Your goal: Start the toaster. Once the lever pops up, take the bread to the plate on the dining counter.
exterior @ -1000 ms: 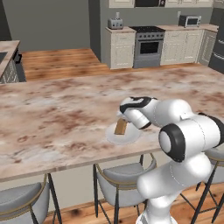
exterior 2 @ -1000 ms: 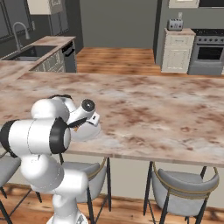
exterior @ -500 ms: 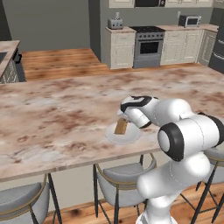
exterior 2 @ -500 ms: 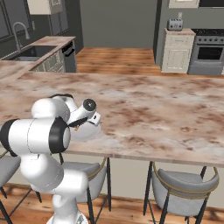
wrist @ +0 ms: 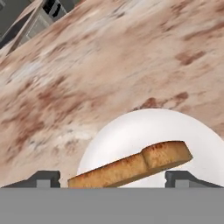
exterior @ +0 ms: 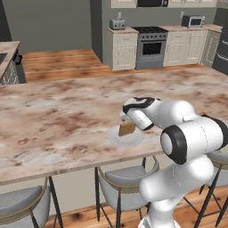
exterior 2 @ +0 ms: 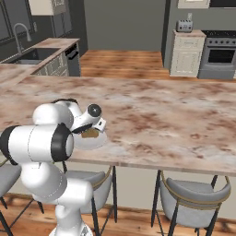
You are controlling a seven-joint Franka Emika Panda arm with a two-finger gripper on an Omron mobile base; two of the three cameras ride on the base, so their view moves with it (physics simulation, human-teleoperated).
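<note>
One slice of bread (wrist: 131, 168) lies tilted over one white plate (wrist: 113, 140) near the front edge of the dining counter (exterior: 58, 120), whose broad marble top stretches bare on all sides of the plate. The gripper (wrist: 113, 178) sits low over the plate, its two fingertips (wrist: 43, 178) spread wide to either side of the slice and clamping nothing. Three grey stools (exterior 2: 193, 196) stand along the near edge, and one toaster (exterior: 117, 23) rests on a far cabinet beside the stove.

dining counter (exterior: 58, 120) bare all around plate (exterior: 116, 139), bread (exterior: 127, 128) under the tool (wrist: 112, 178), stools (exterior: 120, 189) below
</note>
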